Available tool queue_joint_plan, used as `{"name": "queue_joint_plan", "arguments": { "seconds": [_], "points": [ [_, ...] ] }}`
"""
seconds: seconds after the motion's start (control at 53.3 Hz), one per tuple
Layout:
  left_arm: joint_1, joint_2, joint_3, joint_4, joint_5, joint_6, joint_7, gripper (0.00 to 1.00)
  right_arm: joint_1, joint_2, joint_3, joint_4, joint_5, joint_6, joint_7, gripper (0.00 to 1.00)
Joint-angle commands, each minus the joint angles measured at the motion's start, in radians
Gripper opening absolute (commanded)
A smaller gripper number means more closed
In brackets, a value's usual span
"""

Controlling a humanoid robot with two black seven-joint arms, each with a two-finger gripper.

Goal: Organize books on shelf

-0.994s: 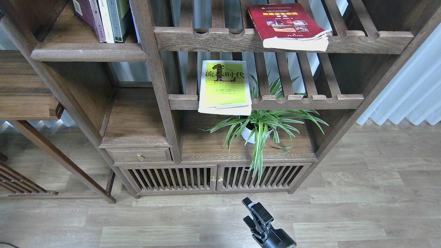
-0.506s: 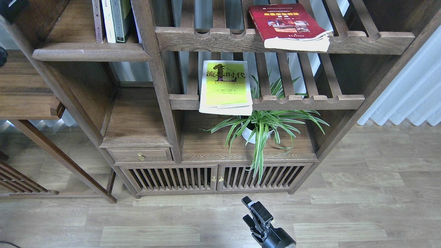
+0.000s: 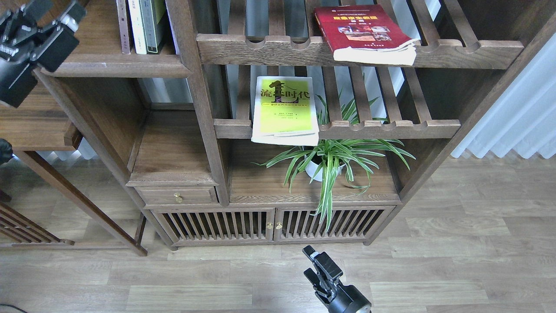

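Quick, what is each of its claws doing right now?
Left gripper: jaws apart, open, holding nothing.
Right gripper: down over the floor, holding nothing; open or closed cannot be told.

Books on racks above plant

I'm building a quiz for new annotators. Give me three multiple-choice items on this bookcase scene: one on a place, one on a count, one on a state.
1. Where does the yellow-green book lie?
A. on the floor
B. on the lower slatted rack, above the plant
C. upright on the solid shelf

2. How many books lie flat on the slatted racks?
A. two
B. four
C. none

3. What does the left gripper hold?
A. the red book
B. the plant
C. nothing

Answers:
1 B: it lies flat on the lower rack, its front edge past the rail, over the plant.
2 A: the red book on the upper rack and the yellow-green one below.
3 C: it sits by the shelf front, with nothing between its fingers.
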State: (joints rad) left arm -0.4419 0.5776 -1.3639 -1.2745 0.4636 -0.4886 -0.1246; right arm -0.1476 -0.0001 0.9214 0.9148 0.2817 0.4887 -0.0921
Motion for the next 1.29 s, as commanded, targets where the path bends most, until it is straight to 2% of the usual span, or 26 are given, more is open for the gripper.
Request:
{"name": "queue_joint_plan", "arguments": {
  "seconds": [0.0, 0.244, 0.732, 0.938, 1.276],
  "points": [
    [0.074, -0.018, -0.006, -0.038, -0.017, 0.000, 0.003, 0.91, -0.003, 0.000, 0.000, 0.035, -0.001, 0.000, 0.000, 0.99],
    [0.235, -0.154, -0.012, -0.045, -0.025, 0.000, 0.010, 0.99, 0.005, 0.000, -0.029, 0.041, -0.004, 0.000, 0.000, 0.99],
    [0.411, -0.337, -0.006, -0.032, -0.025, 0.000, 0.016, 1.00, 0.123, 0.000, -0.033, 0.041, -0.033, 0.000, -0.001, 0.99],
    [0.431, -0.358, 0.011, -0.003, -0.025, 0.000, 0.016, 1.00, 0.122, 0.000, -0.035, 0.121, -0.038, 0.000, -0.006, 0.99],
    [0.531, -0.413, 0.006, 0.015, -0.025, 0.000, 0.019, 1.00, 0.112, 0.000, -0.032, 0.289, -0.035, 0.000, -0.001, 0.99]
  ]
}}
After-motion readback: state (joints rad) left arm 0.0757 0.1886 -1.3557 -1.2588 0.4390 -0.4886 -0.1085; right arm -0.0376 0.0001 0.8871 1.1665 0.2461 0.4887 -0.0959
